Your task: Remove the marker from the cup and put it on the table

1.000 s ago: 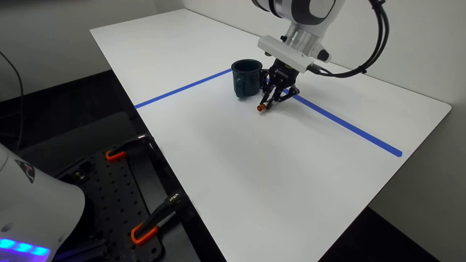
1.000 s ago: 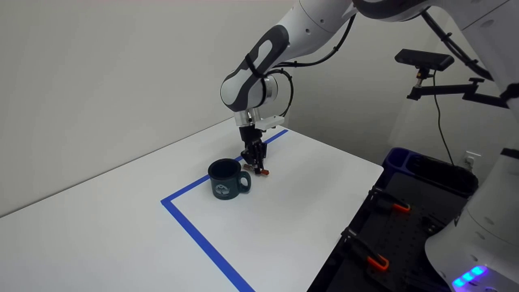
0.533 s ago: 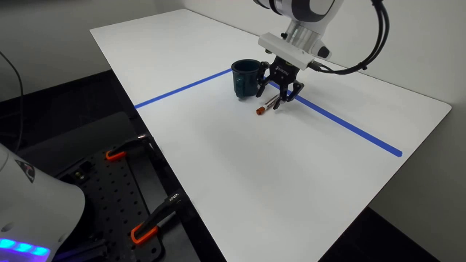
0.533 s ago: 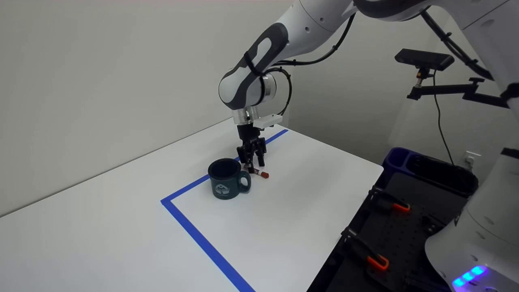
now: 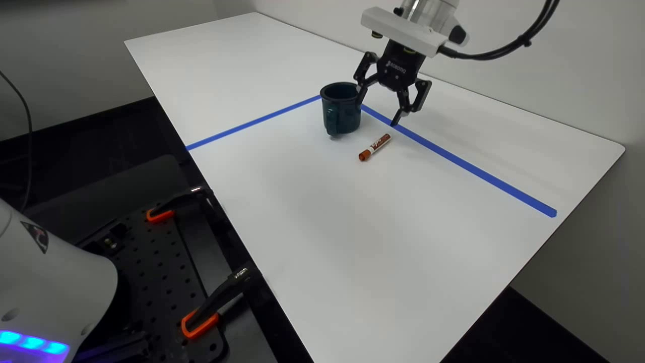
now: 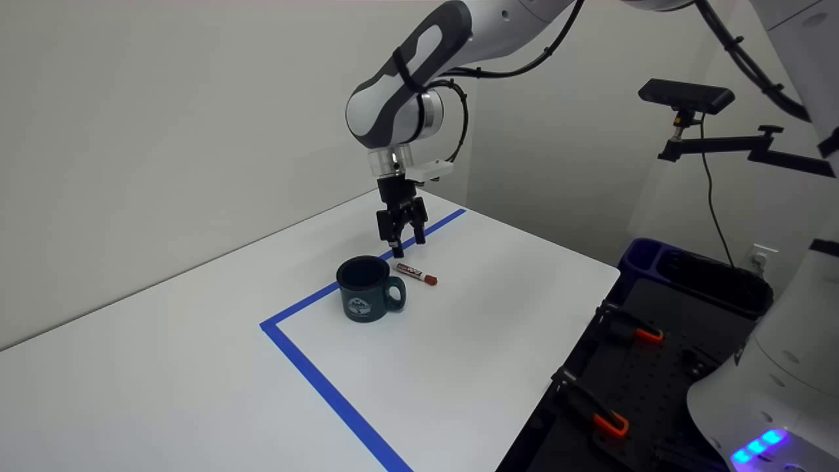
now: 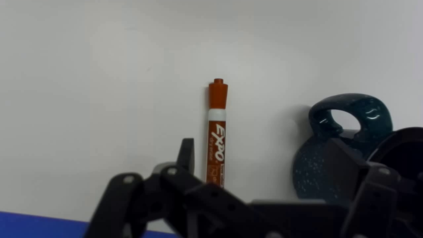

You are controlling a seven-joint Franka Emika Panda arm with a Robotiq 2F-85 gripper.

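The marker [image 5: 375, 147], reddish-brown with a white band and an orange cap, lies flat on the white table [image 5: 352, 227], beside the cup [image 5: 341, 111]. The dark teal cup stands upright, its handle turned partly toward the marker in an exterior view [image 6: 364, 295]. Above the marker hangs my gripper [image 5: 378, 111], its jaws spread wide with nothing held. In the wrist view, the marker [image 7: 217, 138] shows between the fingers, nearer the left one, its lower end hidden by the gripper. The right finger overlaps the cup [image 7: 310, 168] there; contact cannot be told.
Blue tape [image 5: 473, 171] runs along the table behind the marker, with another strip [image 6: 334, 400] beyond the cup. A wall rises behind the table's far edge. The black perforated bench [image 5: 156, 262] with orange clamps [image 5: 199, 325] borders the near edge.
My gripper was shut on the marker low at the table. It has opened, let go, and risen upward. The marker now lies fully visible on the table; the cup has not moved.
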